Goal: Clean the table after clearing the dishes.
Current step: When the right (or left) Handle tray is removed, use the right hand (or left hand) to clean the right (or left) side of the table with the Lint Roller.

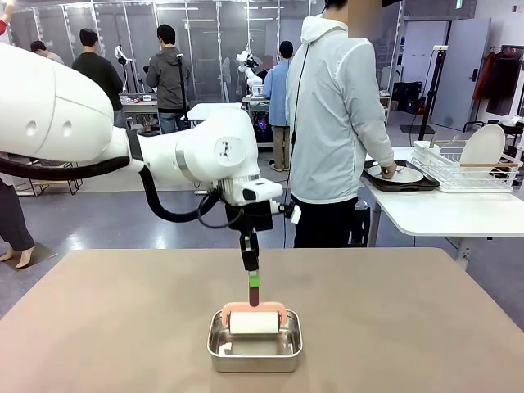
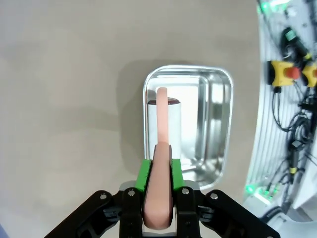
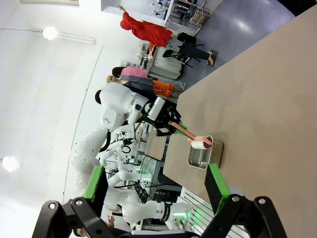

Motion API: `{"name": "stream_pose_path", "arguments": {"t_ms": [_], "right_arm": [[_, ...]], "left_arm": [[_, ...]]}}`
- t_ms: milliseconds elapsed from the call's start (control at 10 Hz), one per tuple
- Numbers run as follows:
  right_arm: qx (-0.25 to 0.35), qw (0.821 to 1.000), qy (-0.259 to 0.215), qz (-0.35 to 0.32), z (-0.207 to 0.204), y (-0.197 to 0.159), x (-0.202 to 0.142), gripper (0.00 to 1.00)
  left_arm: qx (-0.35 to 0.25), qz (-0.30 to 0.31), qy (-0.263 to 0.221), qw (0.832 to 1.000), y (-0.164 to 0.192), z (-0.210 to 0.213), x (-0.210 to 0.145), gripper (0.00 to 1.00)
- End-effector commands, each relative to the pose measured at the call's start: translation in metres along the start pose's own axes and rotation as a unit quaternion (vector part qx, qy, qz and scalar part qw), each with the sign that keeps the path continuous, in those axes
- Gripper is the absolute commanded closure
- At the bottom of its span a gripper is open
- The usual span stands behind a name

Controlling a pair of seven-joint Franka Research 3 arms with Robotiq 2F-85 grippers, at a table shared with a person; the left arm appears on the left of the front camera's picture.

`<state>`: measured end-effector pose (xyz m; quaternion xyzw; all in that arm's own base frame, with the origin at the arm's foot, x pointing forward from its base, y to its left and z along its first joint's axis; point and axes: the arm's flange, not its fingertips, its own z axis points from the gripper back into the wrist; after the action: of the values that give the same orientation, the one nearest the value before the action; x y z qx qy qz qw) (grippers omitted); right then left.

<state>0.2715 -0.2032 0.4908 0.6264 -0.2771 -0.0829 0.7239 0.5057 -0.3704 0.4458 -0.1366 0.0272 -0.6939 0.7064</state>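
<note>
Partly, left claw [image 2: 159, 177] hides pink roller handle [image 2: 162, 119].

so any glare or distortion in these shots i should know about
left wrist view: the steel pan glares bright inside, and the wide lens bows the table edge; right wrist view: rolled sideways, lamps blown out white; front view: evenly lit and sharp

Brightness: even, bright indoor light in all three views.
Source: round lamp [image 3: 49, 33] at 10 o'clock, right wrist view, blown out white.
Shadows: soft, faint, at 9 o'clock of the steel pan [image 2: 218, 124] on the table [image 2: 64, 99].
Glare: pan floor washed white.
Distortion: wide-angle bending at 3 o'clock, left wrist view.
Focus: front view sharp.
</note>
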Motion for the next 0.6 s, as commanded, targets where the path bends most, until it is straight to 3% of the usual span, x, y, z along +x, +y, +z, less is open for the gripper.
{"name": "stream_pose_path", "arguments": {"t_ms": [0,200,300,400,500], "right_arm": [[0.004,1.0,0.0,0.005,0.0,0.004,0.001,0.0],[0.004,1.0,0.0,0.005,0.0,0.004,0.001,0.0],[0.004,1.0,0.0,0.005,0.0,0.004,0.001,0.0],[0.004,1.0,0.0,0.005,0.0,0.004,0.001,0.0],[0.004,1.0,0.0,0.005,0.0,0.004,0.001,0.0]], "left_arm": [[-0.008,0.065,-0.015,0.998,-0.011,0.047,-0.006,1.0],[0.019,0.163,-0.074,0.984,-0.018,0.09,-0.035,1.0],[0.04,0.231,-0.104,0.966,-0.022,0.109,-0.061,1.0],[0.061,0.311,-0.138,0.939,-0.025,0.12,-0.095,1.0],[0.086,0.385,-0.189,0.899,-0.029,0.125,-0.136,1.0]]}}
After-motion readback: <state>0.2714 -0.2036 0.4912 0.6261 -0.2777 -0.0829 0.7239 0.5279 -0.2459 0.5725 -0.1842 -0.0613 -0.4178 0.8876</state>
